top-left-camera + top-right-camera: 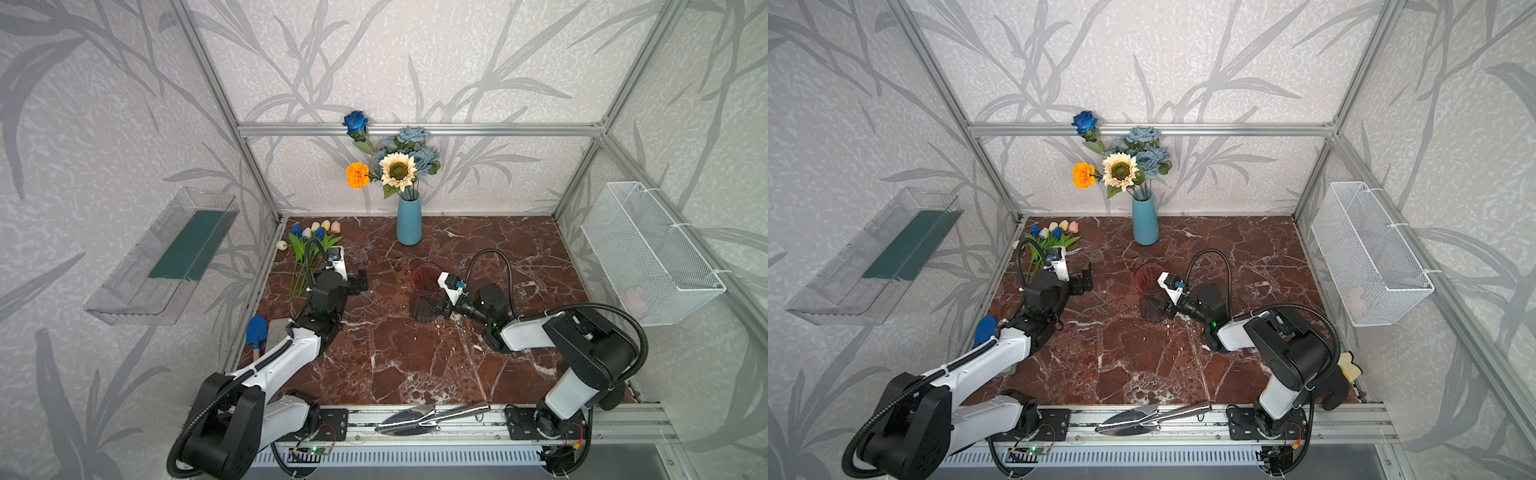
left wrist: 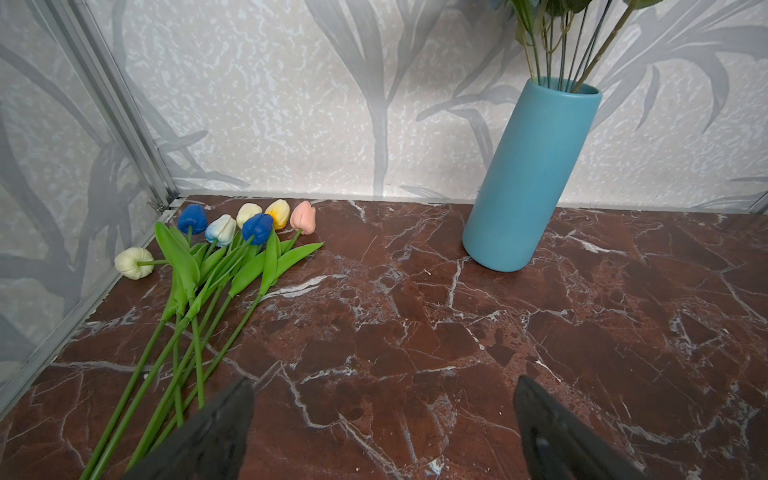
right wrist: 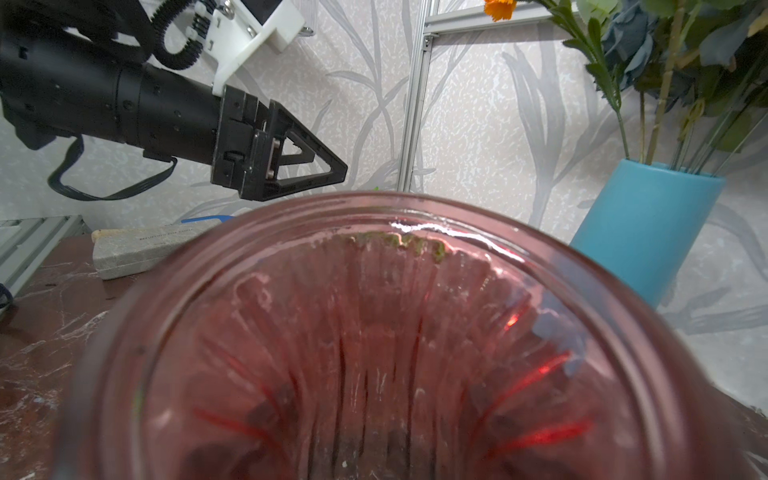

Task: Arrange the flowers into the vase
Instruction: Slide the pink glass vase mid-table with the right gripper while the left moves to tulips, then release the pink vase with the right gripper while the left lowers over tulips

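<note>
Nearest the camera in both top views, a steel trowel (image 1: 432, 417) lies on the front rail, in the lower middle of the frame. Left of centre, the left fingers (image 2: 220, 419) stand wide apart over bare desk (image 1: 415, 357) and hold nothing. The tulips (image 1: 316, 237) lie flat in the upper left corner of the desk, their stems running under the left arm. The vase (image 1: 409, 222) stands upright at the back, in the upper middle of the frame. It already holds the sunflower (image 1: 398, 170), the marigold (image 1: 357, 174), the pale roses (image 1: 415, 143) and the dark rose (image 1: 355, 120). The right fingers (image 1: 430, 303) are at a red glass (image 1: 424, 276) near the centre. How far they are open, and whether they grip the glass, I cannot tell.
</note>
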`<state>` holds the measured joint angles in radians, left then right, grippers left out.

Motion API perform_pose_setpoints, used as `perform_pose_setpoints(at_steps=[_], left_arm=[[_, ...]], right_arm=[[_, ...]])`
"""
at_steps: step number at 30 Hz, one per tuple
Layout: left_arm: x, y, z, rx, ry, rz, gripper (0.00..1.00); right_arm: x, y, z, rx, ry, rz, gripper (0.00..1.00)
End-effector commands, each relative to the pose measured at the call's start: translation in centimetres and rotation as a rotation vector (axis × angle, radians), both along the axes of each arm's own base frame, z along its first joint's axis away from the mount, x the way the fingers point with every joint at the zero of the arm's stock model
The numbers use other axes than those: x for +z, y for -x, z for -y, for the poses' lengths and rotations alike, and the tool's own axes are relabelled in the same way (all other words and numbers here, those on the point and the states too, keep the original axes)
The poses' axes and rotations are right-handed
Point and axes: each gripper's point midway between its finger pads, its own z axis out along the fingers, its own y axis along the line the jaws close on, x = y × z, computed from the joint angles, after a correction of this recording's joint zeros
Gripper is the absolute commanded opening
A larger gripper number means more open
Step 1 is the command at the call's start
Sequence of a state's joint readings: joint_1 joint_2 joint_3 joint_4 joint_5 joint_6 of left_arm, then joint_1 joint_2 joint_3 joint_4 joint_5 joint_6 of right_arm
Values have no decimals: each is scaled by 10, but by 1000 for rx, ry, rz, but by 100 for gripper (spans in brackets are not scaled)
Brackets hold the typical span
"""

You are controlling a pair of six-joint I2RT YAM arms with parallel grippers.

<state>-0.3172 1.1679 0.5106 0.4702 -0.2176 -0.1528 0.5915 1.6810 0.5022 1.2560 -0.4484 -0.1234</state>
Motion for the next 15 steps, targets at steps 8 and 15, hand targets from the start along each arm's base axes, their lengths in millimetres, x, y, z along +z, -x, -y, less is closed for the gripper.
perform_pose_setpoints(at_steps=[8, 15], left_arm=[[5, -11, -30, 95, -12, -40, 99], [-26, -42, -76, 228, -1, -264, 99]], right_arm=[[21, -14, 12, -79, -58, 86, 100], [40, 12, 31, -63, -94, 123, 99]])
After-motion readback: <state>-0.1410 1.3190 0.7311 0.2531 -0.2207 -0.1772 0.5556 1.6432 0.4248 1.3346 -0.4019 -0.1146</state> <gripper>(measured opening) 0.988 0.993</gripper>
